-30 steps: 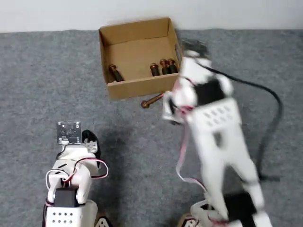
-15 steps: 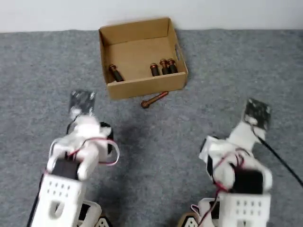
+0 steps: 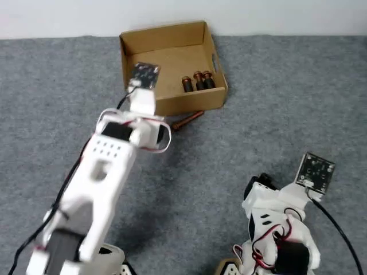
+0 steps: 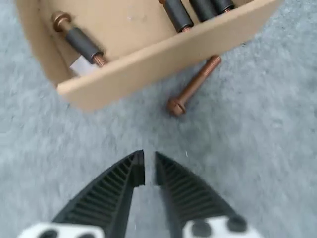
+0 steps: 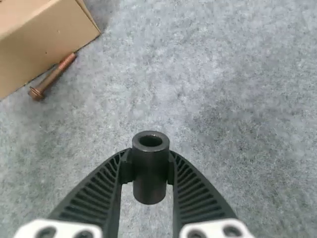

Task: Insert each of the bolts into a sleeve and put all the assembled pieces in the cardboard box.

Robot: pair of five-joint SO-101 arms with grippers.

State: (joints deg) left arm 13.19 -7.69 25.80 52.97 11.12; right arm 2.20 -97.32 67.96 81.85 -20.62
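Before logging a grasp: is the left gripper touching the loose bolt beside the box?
Apart. The left wrist view shows bare carpet between the left gripper and the bolt.

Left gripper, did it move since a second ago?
Yes. The left gripper went forward: it was well short of the cardboard box, and now it is at the box's front wall, by the loose bolt.

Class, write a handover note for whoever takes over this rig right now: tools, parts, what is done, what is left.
Left tool: opening, empty, near the loose bolt, which lies beside the cardboard box.
Right tool: shut on a sleeve, away from the box.
Done: four assembled pieces lie in the box.
Left: put the bolt in the sleeve, then box that piece.
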